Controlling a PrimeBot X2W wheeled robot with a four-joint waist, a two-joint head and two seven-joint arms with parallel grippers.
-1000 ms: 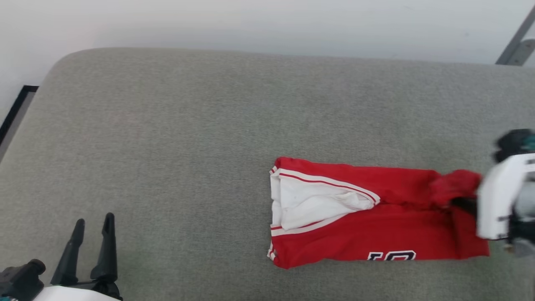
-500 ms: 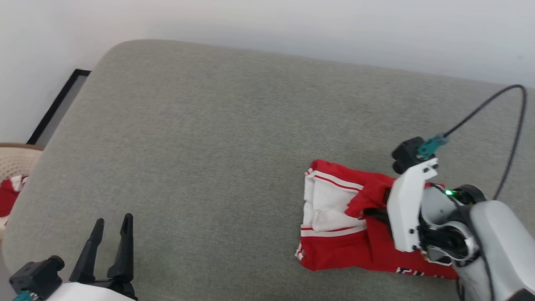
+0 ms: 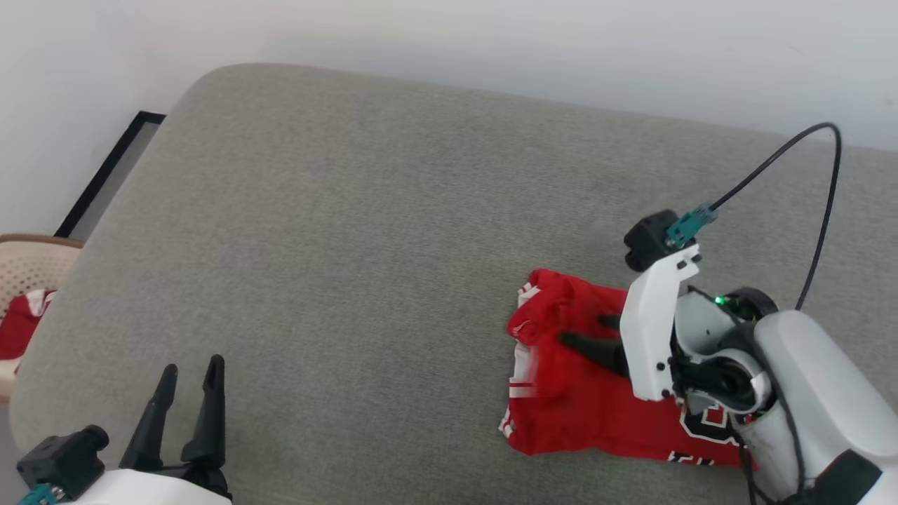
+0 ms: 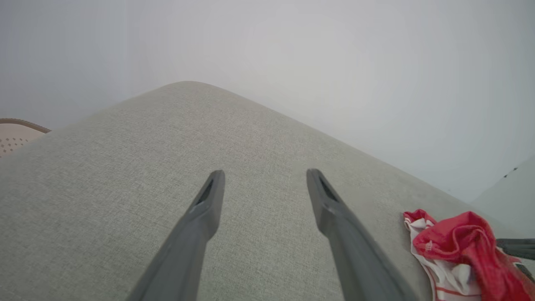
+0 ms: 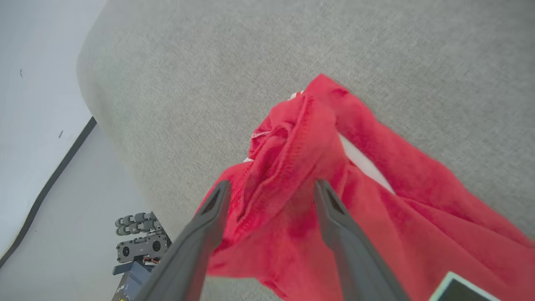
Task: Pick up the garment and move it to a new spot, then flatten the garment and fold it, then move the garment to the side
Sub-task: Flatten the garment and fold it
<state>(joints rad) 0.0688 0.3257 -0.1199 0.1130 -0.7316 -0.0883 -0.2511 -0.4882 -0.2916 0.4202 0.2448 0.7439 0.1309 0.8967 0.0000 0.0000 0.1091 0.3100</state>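
Observation:
The garment (image 3: 582,414), a red jersey with white-striped trim and part of its black lettering at the lower right, lies folded on the grey cushion (image 3: 351,245) at the right. My right gripper (image 3: 581,330) lies over it, fingers pointing left. In the right wrist view its fingers stand apart, open (image 5: 271,184), with a bunched red fold of the garment (image 5: 418,225) lying loose between them. My left gripper (image 3: 193,363) rests open at the lower left, far from the cloth. In the left wrist view it (image 4: 265,172) is above bare cushion, with the garment (image 4: 459,242) to the right.
A beige woven basket (image 3: 28,263) holding another red-white cloth (image 3: 17,322) stands off the cushion's left end. A black strip (image 3: 105,175) runs along the floor there. A black cable (image 3: 807,161) loops above my right wrist. Wall bounds the far edge.
The head camera has turned. My right gripper carried the garment's right end leftward over the white inner part and has opened its fingers. The left gripper stayed open.

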